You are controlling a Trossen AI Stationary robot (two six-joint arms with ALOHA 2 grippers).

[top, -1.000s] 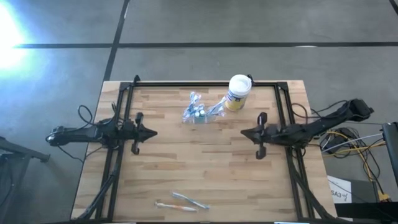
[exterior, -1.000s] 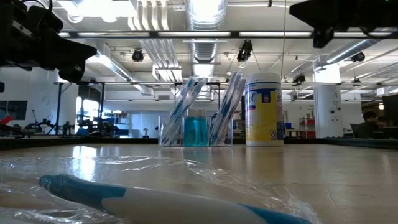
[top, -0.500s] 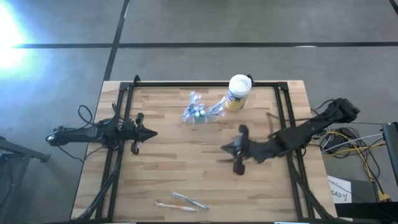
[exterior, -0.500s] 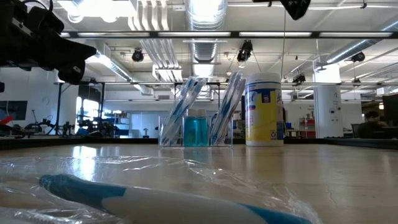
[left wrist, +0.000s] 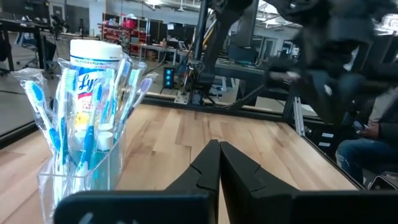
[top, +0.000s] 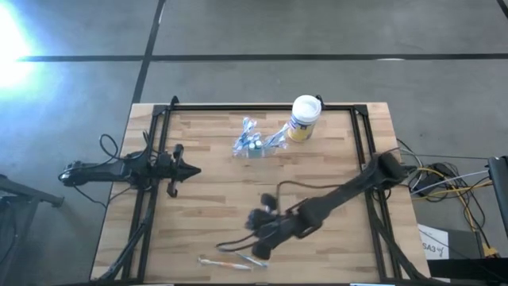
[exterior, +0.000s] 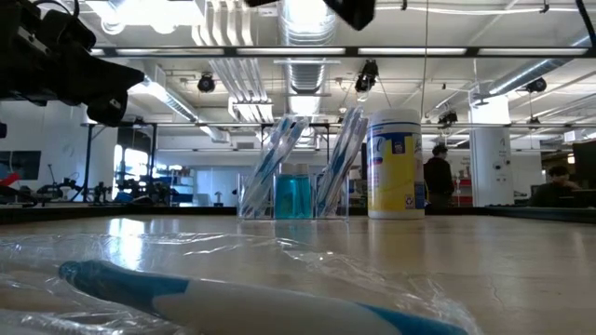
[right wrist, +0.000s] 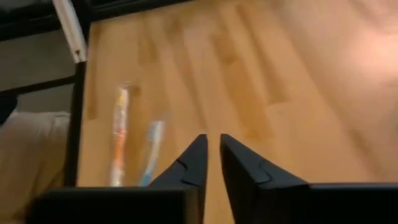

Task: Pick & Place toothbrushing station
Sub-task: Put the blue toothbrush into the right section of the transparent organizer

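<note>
The toothbrushing station [top: 254,144], a low clear holder with several blue toothbrushes standing in it, rests on its base at the table's far middle. It also shows in the low view [exterior: 293,191] and the left wrist view [left wrist: 81,171]. My right gripper [top: 255,242] is stretched out over the table's near middle, well away from the station. In its wrist view it [right wrist: 211,140] shows a narrow gap between the fingertips and holds nothing. My left gripper [top: 190,169] waits at the table's left, shut and empty [left wrist: 217,146].
A white canister with a yellow label [top: 304,117] stands just right of the station. Two wrapped toothbrushes [top: 232,257] lie near the table's near edge, just ahead of my right gripper [right wrist: 134,146]. A black frame [top: 262,107] runs round the table.
My right arm has swung from the table's right side toward the near edge and the left, reaching out well above the wood toward the wrapped toothbrushes. The station and the canister have stayed where they were.
</note>
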